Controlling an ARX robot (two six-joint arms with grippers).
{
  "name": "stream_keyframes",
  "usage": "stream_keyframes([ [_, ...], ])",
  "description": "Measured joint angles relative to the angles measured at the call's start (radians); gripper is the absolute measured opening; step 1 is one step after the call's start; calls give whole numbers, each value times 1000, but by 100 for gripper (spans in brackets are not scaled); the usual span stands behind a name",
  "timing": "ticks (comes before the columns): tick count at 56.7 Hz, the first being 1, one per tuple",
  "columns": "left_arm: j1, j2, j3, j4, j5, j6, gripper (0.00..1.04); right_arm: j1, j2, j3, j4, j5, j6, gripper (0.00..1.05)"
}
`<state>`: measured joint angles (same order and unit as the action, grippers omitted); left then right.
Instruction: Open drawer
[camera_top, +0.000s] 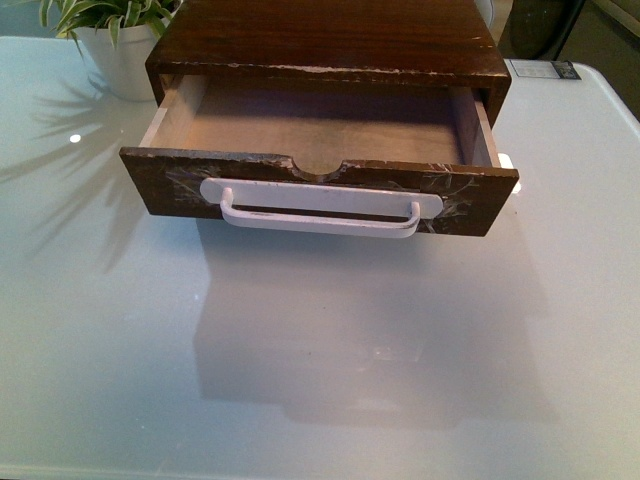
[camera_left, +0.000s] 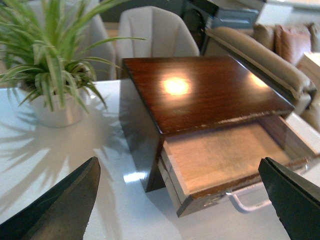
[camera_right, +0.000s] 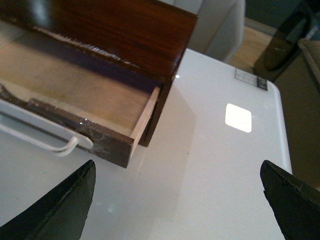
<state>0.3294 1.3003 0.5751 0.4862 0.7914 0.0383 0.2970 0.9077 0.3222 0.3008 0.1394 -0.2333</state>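
The drawer (camera_top: 320, 125) stands pulled well out of its dark wooden case (camera_top: 330, 35), up at twelve o'clock on the pale glossy table (camera_top: 320, 380). Its shallow bed is dull tan. The dark-brown front shows whitish scratches, a half-round notch (camera_top: 320, 172) in the top edge and a long white bar handle (camera_top: 320, 215). A potted plant (camera_top: 115, 45) sits at eleven o'clock. The left gripper (camera_left: 178, 162) and the right gripper (camera_right: 177, 164) both hang with fingers spread wide, clear of the drawer.

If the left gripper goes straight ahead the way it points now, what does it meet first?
Most likely the open drawer, near its side wall, though depth is unclear.
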Motion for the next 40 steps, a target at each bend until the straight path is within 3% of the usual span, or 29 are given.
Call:
stream_keyframes([
  [2,-3,-14,-31,79,-82,-14,92,5,-22,-23,40,56,48,93],
  [4,-12,-36,-84,193,-261,-23,84,4,-56,-74,154,118,96,86],
  [7,-39,-82,-167,305,-426,-28,74,-13,-106,-138,274,129,155,76],
  [10,-65,-128,-228,333,-521,-30,63,-38,-151,-169,290,106,183,65],
  [29,-177,-345,-411,297,-647,-33,3,-153,-337,-253,193,-5,219,7],
  [31,-185,-364,-422,288,-656,-35,2,-164,-358,-258,179,-14,217,2],
  [34,-203,-411,-447,265,-669,-36,2,-182,-396,-270,151,-30,222,2],
  [37,-220,-460,-468,237,-687,-36,2,-253,-438,-281,118,-124,222,2],
  [40,-235,-512,-486,206,-700,-36,2,-289,-465,-298,117,-129,223,2],
])
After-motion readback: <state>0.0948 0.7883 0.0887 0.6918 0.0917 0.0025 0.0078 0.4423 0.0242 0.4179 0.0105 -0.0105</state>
